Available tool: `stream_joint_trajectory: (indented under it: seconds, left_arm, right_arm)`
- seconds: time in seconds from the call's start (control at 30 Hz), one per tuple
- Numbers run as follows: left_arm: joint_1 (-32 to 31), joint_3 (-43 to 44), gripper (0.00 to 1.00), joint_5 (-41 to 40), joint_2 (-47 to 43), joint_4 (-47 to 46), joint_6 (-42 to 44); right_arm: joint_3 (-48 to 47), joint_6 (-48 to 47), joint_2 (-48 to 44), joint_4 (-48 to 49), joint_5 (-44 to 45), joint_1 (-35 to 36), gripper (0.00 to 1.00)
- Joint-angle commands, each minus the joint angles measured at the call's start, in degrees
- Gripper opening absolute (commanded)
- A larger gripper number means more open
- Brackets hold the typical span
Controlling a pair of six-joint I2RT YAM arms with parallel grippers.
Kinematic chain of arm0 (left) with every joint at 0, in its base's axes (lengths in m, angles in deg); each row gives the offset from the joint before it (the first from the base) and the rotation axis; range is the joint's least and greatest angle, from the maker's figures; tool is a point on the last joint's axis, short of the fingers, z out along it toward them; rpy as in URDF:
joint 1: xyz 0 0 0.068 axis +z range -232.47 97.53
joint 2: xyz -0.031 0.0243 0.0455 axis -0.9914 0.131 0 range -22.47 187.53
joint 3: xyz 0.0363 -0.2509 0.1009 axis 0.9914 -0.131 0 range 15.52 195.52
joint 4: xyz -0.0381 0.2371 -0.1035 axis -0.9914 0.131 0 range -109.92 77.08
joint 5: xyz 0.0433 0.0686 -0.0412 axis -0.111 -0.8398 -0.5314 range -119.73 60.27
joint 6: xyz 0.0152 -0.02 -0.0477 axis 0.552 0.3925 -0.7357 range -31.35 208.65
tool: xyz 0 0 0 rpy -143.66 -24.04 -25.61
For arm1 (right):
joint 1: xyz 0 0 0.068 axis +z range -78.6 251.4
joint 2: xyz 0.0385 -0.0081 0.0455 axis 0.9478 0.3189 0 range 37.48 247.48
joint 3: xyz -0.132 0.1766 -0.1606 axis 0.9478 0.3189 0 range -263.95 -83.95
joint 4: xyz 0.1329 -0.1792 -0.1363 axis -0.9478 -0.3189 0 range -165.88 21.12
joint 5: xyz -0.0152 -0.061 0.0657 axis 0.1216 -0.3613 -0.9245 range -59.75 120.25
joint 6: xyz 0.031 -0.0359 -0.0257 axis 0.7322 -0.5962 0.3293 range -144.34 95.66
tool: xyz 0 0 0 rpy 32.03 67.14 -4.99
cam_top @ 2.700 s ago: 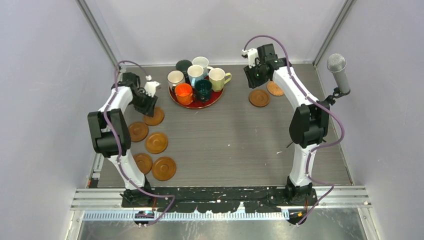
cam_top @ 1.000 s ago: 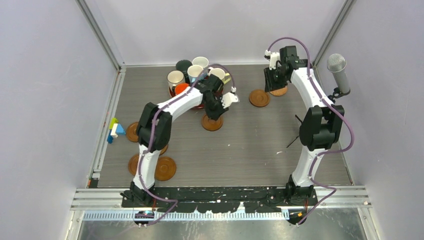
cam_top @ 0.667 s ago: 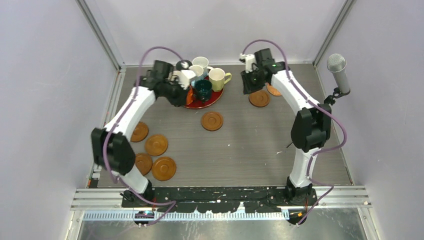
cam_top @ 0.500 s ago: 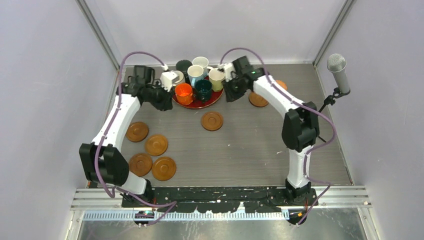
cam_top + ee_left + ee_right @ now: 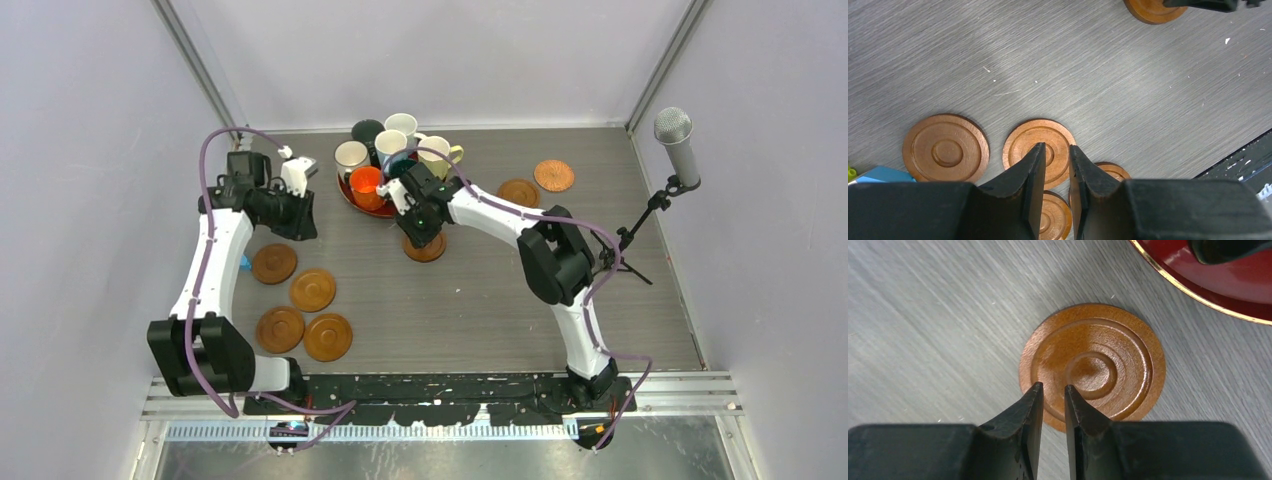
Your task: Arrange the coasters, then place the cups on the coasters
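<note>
Four brown coasters (image 5: 312,289) lie grouped at the front left. One more coaster (image 5: 430,250) lies mid-table, and two (image 5: 518,192) are at the back right, one of them lighter (image 5: 553,175). The cups (image 5: 367,182) stand crowded on a red tray (image 5: 347,195). My left gripper (image 5: 300,222) hovers above the left group, partly open and empty (image 5: 1057,146), over a coaster (image 5: 1020,147). My right gripper (image 5: 420,235) hangs over the near edge of the middle coaster (image 5: 1098,360). Its jaws (image 5: 1053,386) are almost together with nothing between them.
A microphone on a stand (image 5: 672,140) is at the right edge. A small blue and green block (image 5: 245,263) lies by the left rail. The red tray's rim (image 5: 1208,285) is just behind the middle coaster. Walls enclose three sides.
The left arm left a coaster mid-table and swung back over the left group. The right arm came from the back right corner to above that coaster, its jaws narrowing.
</note>
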Motion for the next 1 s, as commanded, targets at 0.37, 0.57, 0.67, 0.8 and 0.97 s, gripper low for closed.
stream_joint_trajectory:
  seconds: [0.37, 0.57, 0.67, 0.8, 0.97]
  left_arm:
    - [0.3, 0.4, 0.28, 0.5, -1.0, 1.2, 3.0]
    - [0.3, 0.0, 0.28, 0.2, 0.4, 0.7, 4.9]
    - [0.3, -0.4, 0.28, 0.2, 0.9, 0.5, 6.0]
    - [0.3, -1.2, 0.28, -0.3, 1.5, 0.4, 7.8]
    - [0.4, -2.4, 0.29, -1.5, 2.0, 0.6, 10.5]
  right_arm:
    - [-0.3, -0.3, 4.7, 2.2, 12.1, -2.5, 0.24]
    - [0.4, -1.8, 3.1, 0.1, 12.4, -7.9, 0.23]
    - [0.6, -2.9, 2.4, -0.5, 12.4, -11.0, 0.23]
    - [0.1, -4.2, 2.4, -2.0, 12.3, -13.9, 0.23]
    - [0.9, -5.8, 1.6, -2.8, 12.3, -16.4, 0.23]
